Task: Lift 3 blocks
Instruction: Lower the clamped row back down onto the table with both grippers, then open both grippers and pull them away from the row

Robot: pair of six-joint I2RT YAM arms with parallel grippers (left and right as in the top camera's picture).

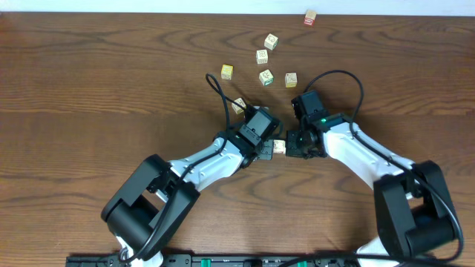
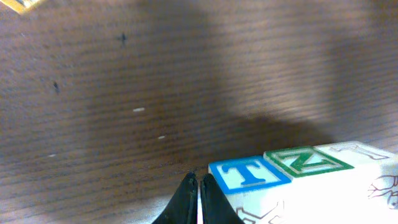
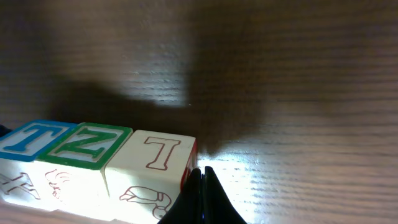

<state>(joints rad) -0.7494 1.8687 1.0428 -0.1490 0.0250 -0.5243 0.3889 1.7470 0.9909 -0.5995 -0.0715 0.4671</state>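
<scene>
The table was noted as dark brown wood with wavy grain. Of three whitish blocks, the T block was topped with a blue letter in a blue frame, the Z block with green letter and frame, the third block with a red-outlined letter, and thin reddish line drawings were printed on the sides. The left arm and right arm were coloured white with black joints, and a green light was seen on the right one.

White links, black joints, looped black cables — green light on right arm.
</scene>
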